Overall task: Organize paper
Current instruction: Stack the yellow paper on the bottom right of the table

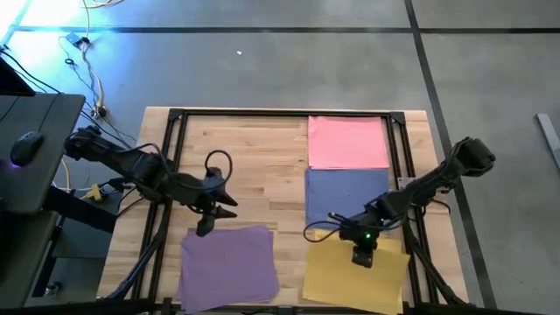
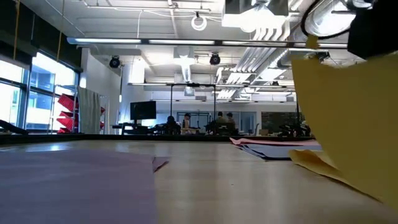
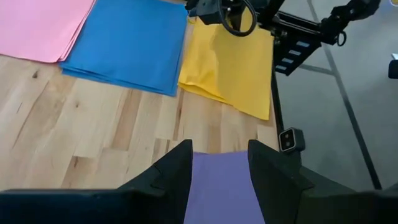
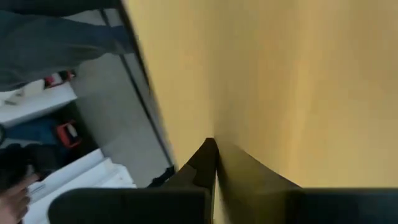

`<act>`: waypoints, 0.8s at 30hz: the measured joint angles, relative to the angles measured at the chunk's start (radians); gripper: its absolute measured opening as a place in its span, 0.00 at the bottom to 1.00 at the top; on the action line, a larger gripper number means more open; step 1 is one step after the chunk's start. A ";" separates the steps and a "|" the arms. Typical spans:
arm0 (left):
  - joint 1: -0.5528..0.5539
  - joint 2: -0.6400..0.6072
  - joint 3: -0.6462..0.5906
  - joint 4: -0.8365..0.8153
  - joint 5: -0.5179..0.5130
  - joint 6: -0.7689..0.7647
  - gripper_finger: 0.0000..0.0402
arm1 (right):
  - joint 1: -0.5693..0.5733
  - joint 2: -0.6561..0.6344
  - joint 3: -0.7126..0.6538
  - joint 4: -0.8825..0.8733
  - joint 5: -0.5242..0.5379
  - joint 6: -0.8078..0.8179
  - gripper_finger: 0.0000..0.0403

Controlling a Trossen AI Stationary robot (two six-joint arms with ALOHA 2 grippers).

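1. Four lots of paper lie on the wooden surface (image 1: 254, 166), one of each colour: pink paper (image 1: 348, 142), blue paper (image 1: 347, 198), yellow paper (image 1: 350, 278) and purple paper (image 1: 227, 261).
2. The pink, blue and yellow run in a column on the right side, pink farthest back, blue in the middle, yellow at the front edge; the blue meets the pink along one edge. The purple lies apart at the front left.
3. The pink and blue each show layered edges in the left wrist view, so each is a stack; the number of sheets cannot be told.
4. The right gripper (image 1: 363, 254) is at the yellow's back edge, its fingers (image 4: 208, 163) clenched on the sheet, which stands lifted in the low view.
5. The left gripper (image 3: 219, 171) hangs over the purple's back edge, fingers (image 3: 177, 168) released and spread.
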 joint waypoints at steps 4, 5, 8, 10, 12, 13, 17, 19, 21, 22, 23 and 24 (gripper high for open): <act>0.000 0.007 0.000 0.000 0.000 -0.021 0.33 | 0.010 0.001 -0.035 -0.010 0.016 -0.018 0.00; 0.001 0.007 0.000 0.000 -0.001 -0.022 0.33 | 0.013 0.000 -0.040 -0.016 0.027 -0.021 0.00; 0.000 0.007 0.000 0.001 -0.006 -0.024 0.33 | 0.022 0.009 -0.049 -0.044 0.082 -0.049 0.00; 0.001 0.007 0.000 0.000 -0.007 -0.029 0.33 | 0.025 0.021 -0.049 -0.047 0.123 -0.066 0.00; 0.003 0.007 0.000 0.001 -0.011 -0.032 0.33 | 0.024 0.037 -0.049 -0.041 0.136 -0.096 0.00; 0.003 0.007 0.000 0.000 -0.011 -0.032 0.33 | 0.025 0.048 -0.049 -0.039 0.139 -0.113 0.00; 0.003 0.007 -0.001 0.000 -0.015 -0.041 0.33 | 0.026 0.102 -0.049 -0.042 0.136 -0.155 0.00; 0.003 0.007 -0.001 0.000 -0.017 -0.048 0.33 | 0.031 0.125 -0.049 -0.041 0.137 -0.171 0.00; 0.003 0.007 -0.001 0.000 -0.018 -0.051 0.33 | 0.032 0.142 -0.048 -0.040 0.144 -0.193 0.00; 0.003 0.007 -0.001 0.000 -0.018 -0.053 0.33 | 0.032 0.146 -0.048 -0.039 0.145 -0.209 0.00; 0.003 0.007 -0.001 0.000 -0.018 -0.059 0.33 | 0.032 0.149 -0.047 -0.038 0.146 -0.222 0.00; 0.003 0.007 -0.001 0.000 -0.018 -0.066 0.33 | 0.032 0.151 -0.047 -0.038 0.146 -0.240 0.00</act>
